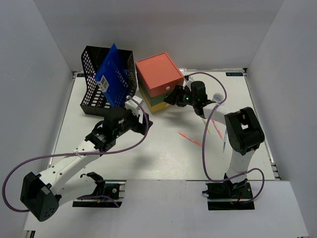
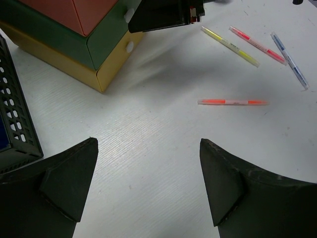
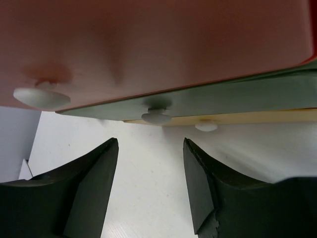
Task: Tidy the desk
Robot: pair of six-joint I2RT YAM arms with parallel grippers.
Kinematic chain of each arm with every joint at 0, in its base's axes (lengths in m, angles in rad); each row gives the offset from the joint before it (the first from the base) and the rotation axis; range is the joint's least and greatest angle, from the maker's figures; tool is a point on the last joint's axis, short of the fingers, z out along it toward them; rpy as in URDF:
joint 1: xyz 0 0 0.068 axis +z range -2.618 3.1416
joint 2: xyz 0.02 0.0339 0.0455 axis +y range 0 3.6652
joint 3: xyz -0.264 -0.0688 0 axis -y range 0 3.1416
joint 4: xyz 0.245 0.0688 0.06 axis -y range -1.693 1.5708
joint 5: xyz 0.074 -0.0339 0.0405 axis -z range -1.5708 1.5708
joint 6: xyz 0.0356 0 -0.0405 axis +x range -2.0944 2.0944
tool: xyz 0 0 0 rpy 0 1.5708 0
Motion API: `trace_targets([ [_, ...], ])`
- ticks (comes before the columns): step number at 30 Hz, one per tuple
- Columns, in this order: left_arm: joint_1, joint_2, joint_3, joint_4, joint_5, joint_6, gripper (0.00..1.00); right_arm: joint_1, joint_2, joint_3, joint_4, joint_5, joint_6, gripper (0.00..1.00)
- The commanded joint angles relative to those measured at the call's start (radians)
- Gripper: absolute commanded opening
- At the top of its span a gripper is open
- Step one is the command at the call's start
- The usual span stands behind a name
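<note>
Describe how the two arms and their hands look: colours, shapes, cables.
The left arm and right arm have white links and boxy black joints, each trailing a looping purple cable. The left hand and right hand are matte black, with two broad wedge-shaped fingers tapering to points.

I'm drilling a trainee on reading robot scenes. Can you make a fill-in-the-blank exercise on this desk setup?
1. The drawer box stacks coral on top, ____ in the middle and yellow at the bottom.
2. The black mesh basket holds a ____ folder.
3. The right gripper, open, faces the box's white ____.
4. The left wrist view shows ____ pens on the desk, beyond the open left gripper.
Missing words: green; blue; knobs; four.
</note>
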State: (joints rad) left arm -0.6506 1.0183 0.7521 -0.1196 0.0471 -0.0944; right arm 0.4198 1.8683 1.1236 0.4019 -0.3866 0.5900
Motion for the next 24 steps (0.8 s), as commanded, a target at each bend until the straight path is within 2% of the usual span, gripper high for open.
trace_targets([
  [1,0.005,-0.029,0.02,0.009,0.013,-0.002,0.93,-0.004,0.014,0.038,0.067,0.041,0.054,0.6],
  [24,0.005,-0.044,0.01,0.024,-0.006,0.001,0.93,-0.01,0.046,0.061,0.109,0.077,0.12,0.52],
])
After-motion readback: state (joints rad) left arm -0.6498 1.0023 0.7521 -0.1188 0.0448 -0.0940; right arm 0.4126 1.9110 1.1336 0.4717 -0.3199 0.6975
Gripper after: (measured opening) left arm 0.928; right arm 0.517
